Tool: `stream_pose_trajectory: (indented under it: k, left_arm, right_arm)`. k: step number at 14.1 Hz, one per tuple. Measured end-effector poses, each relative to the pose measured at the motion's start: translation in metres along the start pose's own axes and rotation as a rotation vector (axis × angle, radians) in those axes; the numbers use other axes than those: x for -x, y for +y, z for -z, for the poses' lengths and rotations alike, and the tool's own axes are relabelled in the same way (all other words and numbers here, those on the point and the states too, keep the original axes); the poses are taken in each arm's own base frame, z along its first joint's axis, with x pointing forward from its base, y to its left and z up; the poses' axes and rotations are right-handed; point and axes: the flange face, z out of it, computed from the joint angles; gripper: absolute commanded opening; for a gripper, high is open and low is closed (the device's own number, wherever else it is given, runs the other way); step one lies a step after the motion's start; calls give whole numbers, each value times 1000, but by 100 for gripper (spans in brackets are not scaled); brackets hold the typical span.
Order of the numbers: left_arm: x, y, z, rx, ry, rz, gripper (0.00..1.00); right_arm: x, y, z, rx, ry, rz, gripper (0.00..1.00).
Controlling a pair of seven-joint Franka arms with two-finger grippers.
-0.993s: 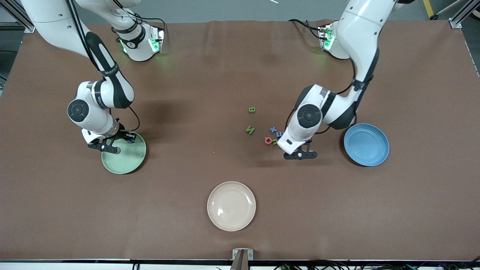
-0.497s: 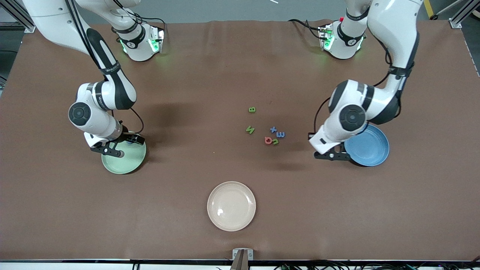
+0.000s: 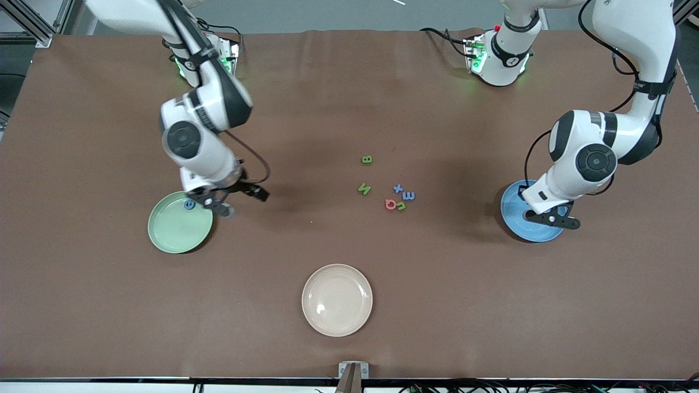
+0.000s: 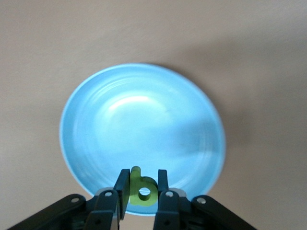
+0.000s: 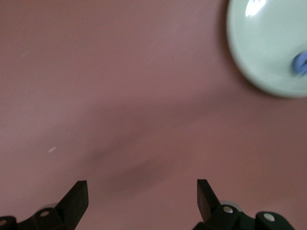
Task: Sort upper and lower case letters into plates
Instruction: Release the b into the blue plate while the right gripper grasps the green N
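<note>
A: Dropping from this height is my worry. The left claw (image 4: 140,194) is clamped on a small green letter (image 4: 140,188), a lower-case b by the look of it, and it hangs over the rim of the blue plate (image 4: 144,120) rather than the middle. Released there, the light piece could bounce off the lip or slide out onto the desk (image 3: 327,109)

A: Also it is pinched by its edges only, so it may cling to one finger and flick sideways when the jaws part

B: Agreed. That arm comes from its base, bends at the elbow and points its wrist straight down above the blue plate, at its own end of the desk

B: What about the right claw (image 3: 234,197)?

A: Its fingers stand wide apart with nothing between them. It hovers just beside the mint green plate (image 3: 175,229), toward the middle of the desk, with the wrist tipped down. A blue letter (image 3: 189,204) lies in that plate close to the rim nearest that claw

B: The loose letters (image 3: 394,192) sit bunched between the two claws, well apart from both, some touching. A grab there could nudge a neighbour or lift two at once. The cream plate (image 3: 337,322) looks empty
</note>
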Motion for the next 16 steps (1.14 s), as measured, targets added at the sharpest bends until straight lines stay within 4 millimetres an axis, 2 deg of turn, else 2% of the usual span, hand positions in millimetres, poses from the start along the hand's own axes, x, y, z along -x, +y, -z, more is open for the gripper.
stream_pose_trajectory:
  k: [2, 4, 5, 7, 11, 14, 16]
  left_arm:
    - [14, -23, -19, 6, 24, -25, 9]
    - [24, -45, -34, 16, 34, -37, 9]
    - [26, -52, -41, 19, 40, -42, 9]
    - [25, -50, -52, 25, 47, -57, 9]
    - [21, -39, -68, 38, 44, -77, 9]
    - [21, -38, -74, 42, 41, -77, 10]
    - [21, -38, -74, 42, 42, -77, 11]
  right_arm:
    - [40, -46, -4, -16, -1, -22, 100]
    - [70, -90, -21, -33, -10, -38, 100]
    - [83, -110, -32, -40, -14, -44, 100]
    - [104, -142, -58, -35, 0, -52, 100]
    - [123, -175, -97, -13, 57, -121, 100]
    - [135, -193, -111, -23, 62, -173, 99]
    - [142, -203, -121, -23, 75, -201, 92]
